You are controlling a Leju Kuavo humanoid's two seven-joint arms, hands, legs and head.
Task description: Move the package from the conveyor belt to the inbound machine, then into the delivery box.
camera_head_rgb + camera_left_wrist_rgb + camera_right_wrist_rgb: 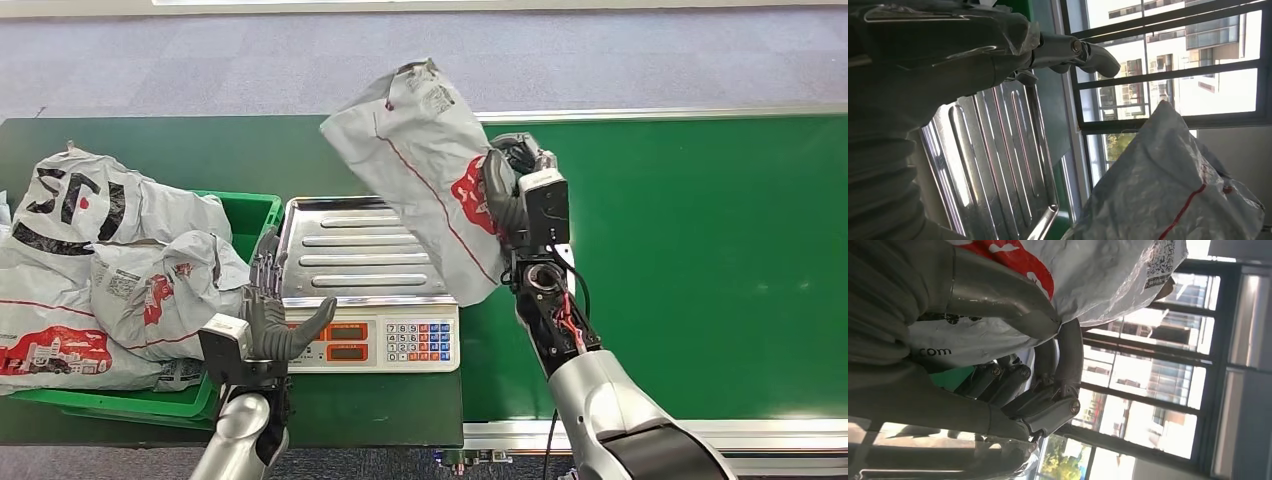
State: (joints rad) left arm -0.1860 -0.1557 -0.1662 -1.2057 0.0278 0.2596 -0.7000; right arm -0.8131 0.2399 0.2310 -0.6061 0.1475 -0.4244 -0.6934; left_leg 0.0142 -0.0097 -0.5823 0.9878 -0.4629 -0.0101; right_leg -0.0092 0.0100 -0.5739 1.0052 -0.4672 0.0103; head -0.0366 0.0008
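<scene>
Above the scale's tray [350,240], grey ".com"-printed package [425,160] clasped by right-hand fingers [497,195]; left fingers [265,265] spread.

Grey courier bags [110,270] lay heaped in a green crate's corner [255,210], with blue-grey carpet [200,60] beyond and large windows [1173,60] behind.

1. My head cam looks steeply down from high up at the green conveyor belt [700,260] and the scale [365,285].
2. Left wrist cam sits right behind the left hand [938,65], tilted up toward windows, sharing the scale's tray with the head cam.
3. Right wrist cam is tight behind the right hand [998,365], also facing windows; the grey package [1088,275] shows in all three.
</scene>
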